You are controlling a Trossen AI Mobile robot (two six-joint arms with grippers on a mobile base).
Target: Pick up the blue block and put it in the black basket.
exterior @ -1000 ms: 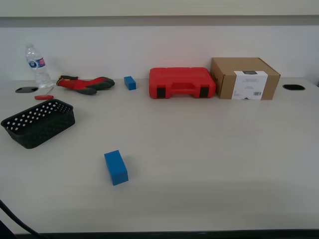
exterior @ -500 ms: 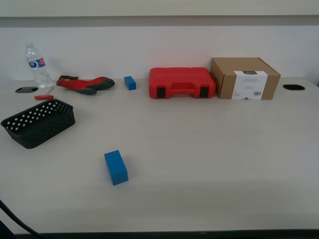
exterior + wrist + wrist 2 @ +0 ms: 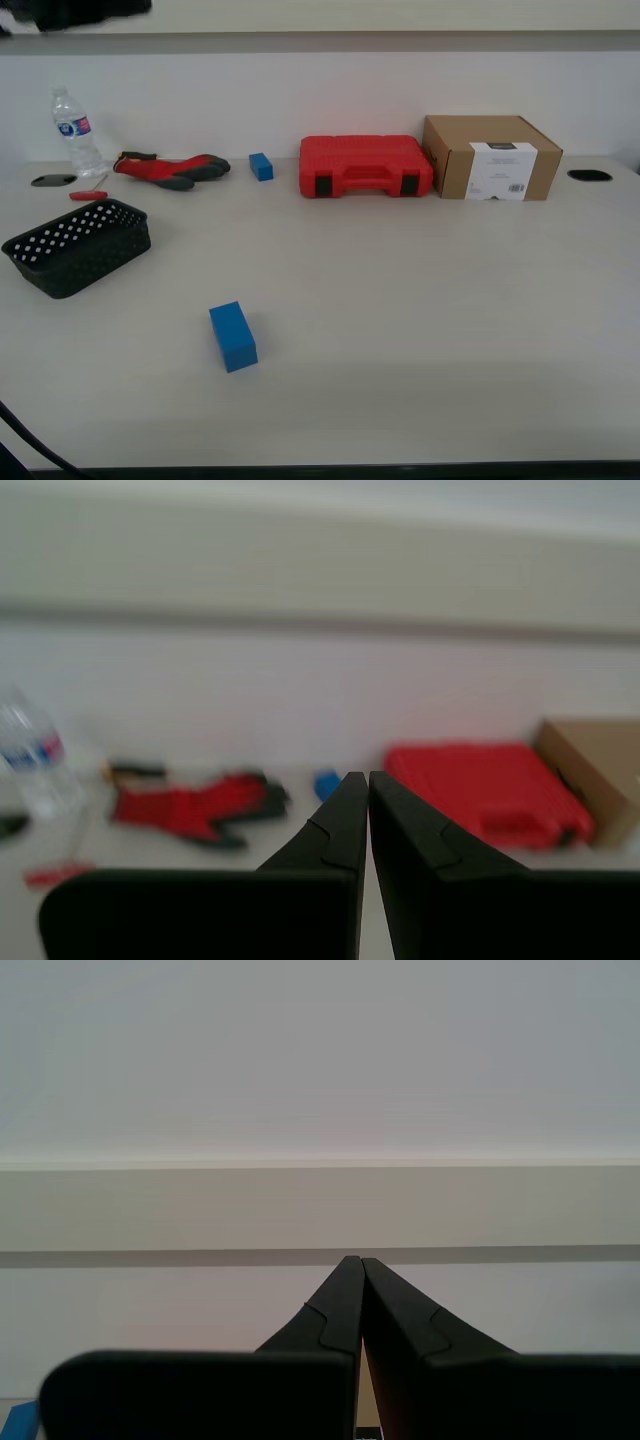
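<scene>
The blue block (image 3: 232, 336) lies on the pale table, front and to the exterior view's left. The black basket (image 3: 75, 245) stands apart from it at the left edge and nothing shows inside it. My first gripper (image 3: 364, 777) is shut and empty, held high, looking over the back of the table; neither the block nor the basket shows in its view. My second gripper (image 3: 354, 1259) is shut and empty, facing the bare wall. A dark part of an arm (image 3: 70, 10) shows at the exterior view's top left corner.
Along the back wall stand a water bottle (image 3: 72, 130), a red and black glove (image 3: 170, 168), a small blue block (image 3: 261, 166), a red plastic case (image 3: 365, 165) and a cardboard box (image 3: 490, 157). A small red tool (image 3: 88, 195) lies behind the basket.
A dark part of an arm has come into the exterior view's top left corner. The block, the basket and the other things have not moved.
</scene>
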